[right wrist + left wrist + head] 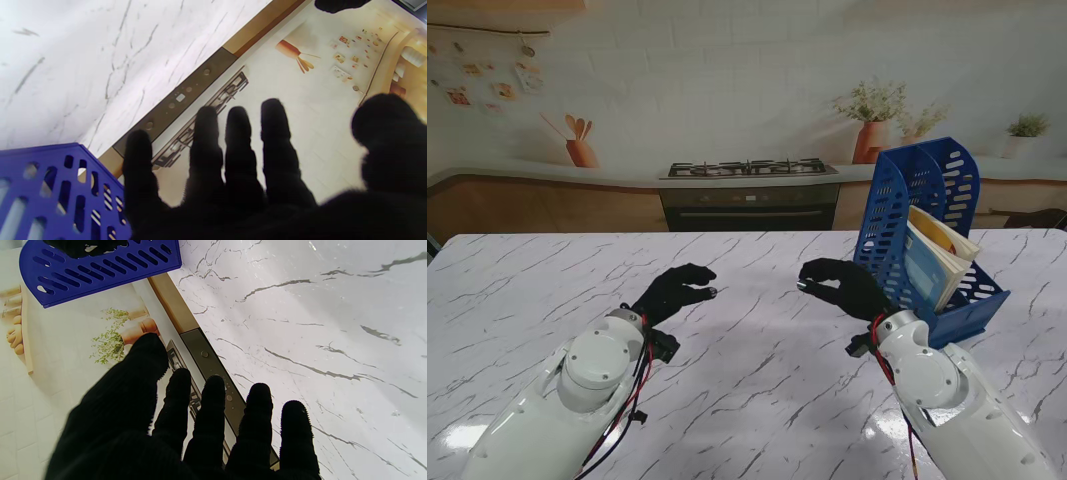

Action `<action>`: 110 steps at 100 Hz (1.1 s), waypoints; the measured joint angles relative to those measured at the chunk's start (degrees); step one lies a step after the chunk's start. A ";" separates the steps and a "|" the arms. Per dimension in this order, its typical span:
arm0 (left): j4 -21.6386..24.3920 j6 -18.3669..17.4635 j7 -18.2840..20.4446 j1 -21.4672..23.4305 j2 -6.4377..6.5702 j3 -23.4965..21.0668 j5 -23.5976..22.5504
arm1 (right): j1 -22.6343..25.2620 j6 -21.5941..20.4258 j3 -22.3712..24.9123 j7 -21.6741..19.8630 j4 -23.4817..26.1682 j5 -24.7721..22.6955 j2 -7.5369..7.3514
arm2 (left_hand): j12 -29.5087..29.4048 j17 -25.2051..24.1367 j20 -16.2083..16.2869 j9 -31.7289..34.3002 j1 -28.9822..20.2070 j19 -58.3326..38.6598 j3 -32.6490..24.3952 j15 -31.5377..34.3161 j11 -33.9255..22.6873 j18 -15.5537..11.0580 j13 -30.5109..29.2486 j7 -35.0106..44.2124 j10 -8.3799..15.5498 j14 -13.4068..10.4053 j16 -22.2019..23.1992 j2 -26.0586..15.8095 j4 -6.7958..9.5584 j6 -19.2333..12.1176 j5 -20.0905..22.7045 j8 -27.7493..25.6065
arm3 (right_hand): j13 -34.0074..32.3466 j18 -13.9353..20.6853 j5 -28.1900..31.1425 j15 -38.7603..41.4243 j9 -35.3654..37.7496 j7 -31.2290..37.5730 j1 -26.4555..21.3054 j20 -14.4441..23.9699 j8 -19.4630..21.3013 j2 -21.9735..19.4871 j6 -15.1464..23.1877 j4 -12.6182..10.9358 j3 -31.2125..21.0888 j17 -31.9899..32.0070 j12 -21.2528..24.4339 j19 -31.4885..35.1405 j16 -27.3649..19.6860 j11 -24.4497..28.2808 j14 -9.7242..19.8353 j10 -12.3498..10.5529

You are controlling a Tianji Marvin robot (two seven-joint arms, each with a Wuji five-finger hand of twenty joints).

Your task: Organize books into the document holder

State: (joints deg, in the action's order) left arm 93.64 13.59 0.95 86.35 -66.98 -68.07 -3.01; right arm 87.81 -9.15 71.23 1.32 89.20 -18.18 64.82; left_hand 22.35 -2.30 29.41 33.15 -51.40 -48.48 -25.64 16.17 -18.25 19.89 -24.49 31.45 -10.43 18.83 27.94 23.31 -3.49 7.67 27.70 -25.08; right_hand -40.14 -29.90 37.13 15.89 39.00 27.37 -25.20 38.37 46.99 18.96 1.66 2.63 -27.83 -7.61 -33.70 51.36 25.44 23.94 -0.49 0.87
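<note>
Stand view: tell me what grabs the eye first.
The blue document holder stands on the right side of the marble table, books leaning inside it. Two black-gloved hands hover empty over the table: the left hand mid-table, the right hand beside the holder.

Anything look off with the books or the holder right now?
Slightly. The books lean sideways in the blue document holder, not upright, pages fanning out. The holder stands upright on the table. Both hands hold nothing.
</note>
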 measured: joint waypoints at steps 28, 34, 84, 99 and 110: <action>-0.15 -1.79 1.85 0.86 0.46 -0.60 -0.11 | 2.46 0.37 0.40 0.72 0.45 -0.31 0.07 | 0.00 0.00 0.00 0.00 0.00 0.33 0.00 0.00 0.00 -0.06 0.00 0.08 0.01 -0.03 0.00 0.00 0.00 -0.07 0.00 -0.26 | 0.00 -0.01 -0.09 0.07 0.00 -2.40 -0.04 0.00 1.49 0.00 0.63 0.00 0.49 0.00 0.17 0.00 0.01 0.02 0.00 0.00; -0.21 -2.20 1.82 0.96 0.48 -0.64 0.00 | 2.71 0.37 0.38 0.57 0.43 0.15 0.07 | 0.00 0.00 0.00 0.00 0.00 0.56 0.00 0.00 0.00 -0.06 0.00 0.07 0.02 -0.03 0.00 0.00 0.00 -0.08 0.00 -0.26 | 0.00 -0.01 -0.09 0.07 0.00 -2.94 -0.05 0.00 1.39 0.00 0.63 0.00 0.49 0.01 0.32 0.00 0.01 -0.26 0.00 0.00; -0.16 -0.52 0.77 1.95 0.39 -0.73 0.43 | 1.30 -0.31 -1.23 -0.91 -1.03 2.79 0.06 | 0.00 -0.08 0.00 0.00 0.00 1.51 0.00 0.00 0.00 -0.09 0.00 -0.72 0.06 -0.04 0.00 0.00 0.00 -0.10 0.01 -0.26 | 0.00 -0.02 -0.11 0.07 -0.01 -4.37 -0.05 0.00 -1.50 -0.77 0.56 0.00 0.59 0.59 3.12 -0.05 0.00 -3.02 -0.01 0.00; -0.20 -0.50 0.77 1.91 0.38 -0.64 0.25 | 1.20 -0.25 -1.22 -1.56 -1.15 2.86 0.06 | 0.00 -0.08 0.00 0.00 0.00 1.51 0.00 0.00 0.00 -0.10 0.00 -0.72 0.06 -0.04 0.00 -0.58 0.00 -0.10 0.01 -0.26 | 0.00 -0.02 -0.61 0.07 -0.02 -4.42 -0.05 0.00 -2.15 -0.78 0.48 0.00 0.61 0.66 3.17 -0.09 -0.01 -3.03 -0.02 0.00; -0.33 -0.50 0.87 1.83 0.38 -0.60 0.24 | 1.23 -0.04 -1.16 -2.15 -1.15 3.11 0.02 | 0.00 -0.08 0.00 0.00 0.00 1.51 0.00 0.00 0.00 -0.11 0.00 -0.73 0.06 -0.04 0.00 -0.59 0.00 -0.10 0.01 -0.26 | 0.02 -0.02 -2.21 0.07 -0.03 -5.10 -0.06 0.00 -2.75 -0.79 0.25 0.00 0.66 1.05 3.71 -0.19 -0.01 -3.05 -0.04 0.03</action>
State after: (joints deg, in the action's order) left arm 93.31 13.09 1.82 88.18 -66.60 -68.67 -2.77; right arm 89.04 -9.19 70.07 -0.82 88.06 -15.07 64.84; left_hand 22.35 -2.37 29.41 33.16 -51.40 -46.97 -25.64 16.17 -18.25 19.78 -24.48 30.73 -10.37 18.80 27.93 22.72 -3.49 7.57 27.71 -25.34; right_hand -40.12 -29.92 34.91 15.96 38.97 22.27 -25.26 38.37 44.23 18.17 1.91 2.63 -27.17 -6.56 -29.99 51.17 25.43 20.89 -0.53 0.90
